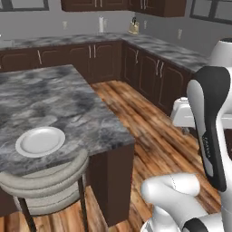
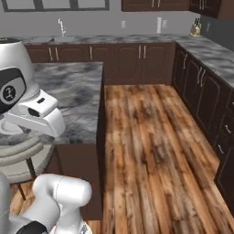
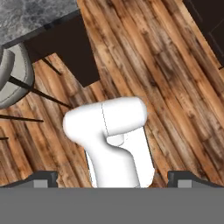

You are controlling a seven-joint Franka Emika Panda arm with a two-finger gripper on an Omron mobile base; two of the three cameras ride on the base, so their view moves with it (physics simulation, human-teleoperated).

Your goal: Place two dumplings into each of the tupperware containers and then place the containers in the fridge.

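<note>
Round white plate (image 1: 40, 141) on veined marble island (image 1: 68, 108)

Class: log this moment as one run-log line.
gripper: open, empty | plate: on island | stool: beside island | dumplings: unseen

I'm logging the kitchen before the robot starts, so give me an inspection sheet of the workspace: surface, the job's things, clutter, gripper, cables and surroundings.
Surface: grey marbled island counter with a dark base.
Job's things: nothing seen of dumplings, containers or fridge.
Clutter: one round white plate, bare, near the island's front edge; a grey padded stool tucked against it.
Gripper: gripper open, nothing between the fingertips, pointing down at the wooden floor.
Cables: nothing seen.
Surroundings: dark wood cabinets under a marbled counter along two walls; a faucet and a knife block on it.
</note>
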